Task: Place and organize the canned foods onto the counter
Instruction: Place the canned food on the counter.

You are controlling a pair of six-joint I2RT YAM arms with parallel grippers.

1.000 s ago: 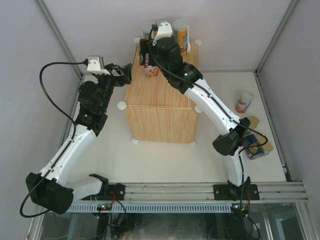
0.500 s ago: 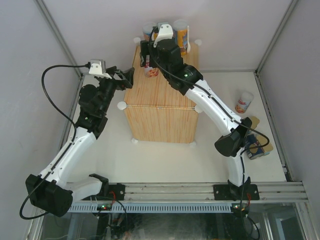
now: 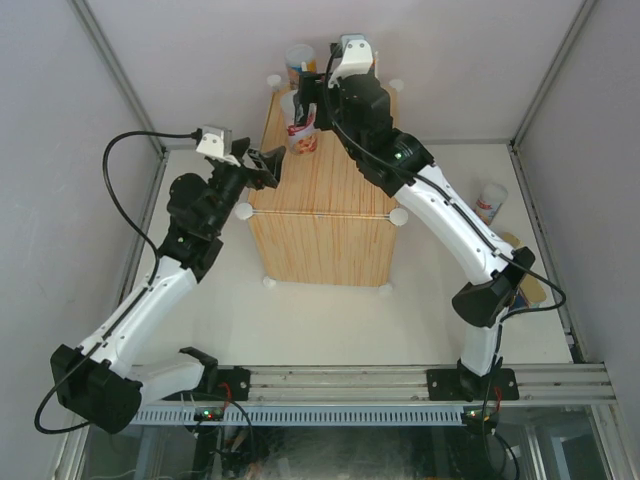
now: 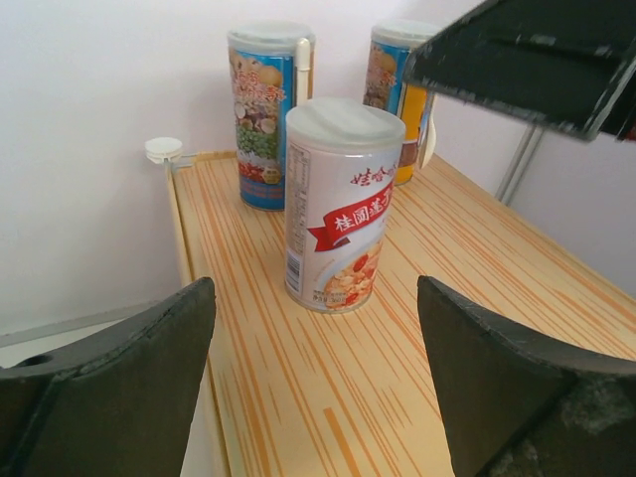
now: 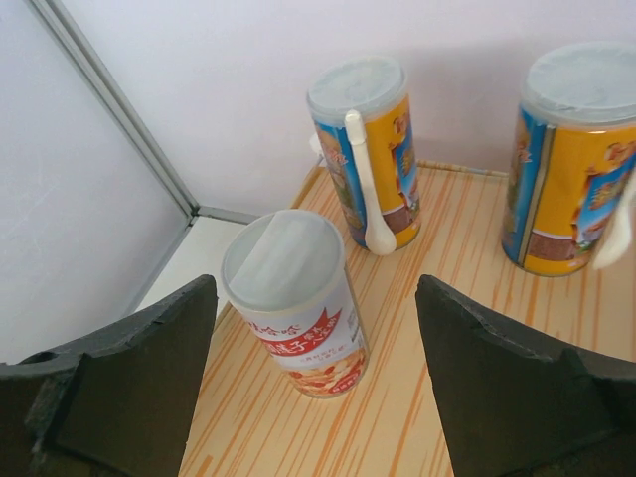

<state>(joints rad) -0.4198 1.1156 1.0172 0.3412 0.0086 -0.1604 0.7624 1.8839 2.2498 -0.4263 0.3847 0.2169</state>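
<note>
The counter (image 3: 320,215) is a wood-grain box in the middle. A short white-red can (image 3: 303,137) stands free on its far left part; it also shows in the left wrist view (image 4: 338,204) and the right wrist view (image 5: 295,303). Two tall blue-orange cylinders with white spoons (image 5: 368,149) (image 5: 576,154) stand behind it at the counter's far edge. My right gripper (image 3: 305,112) is open above the can, its jaws wide apart (image 5: 313,388). My left gripper (image 3: 268,165) is open at the counter's left edge, facing the can (image 4: 318,397). A second white-red can (image 3: 489,203) stands on the table at right.
A flat gold tin (image 3: 533,291) shows partly behind the right arm's elbow; the dark can is hidden. White knobs (image 3: 243,211) (image 3: 398,216) stick out at the counter's sides. Walls and frame posts close in behind and at both sides.
My right gripper has drawn up and back from the white-red can, which stands on the counter. My left gripper has moved right, up to the counter's left edge.
</note>
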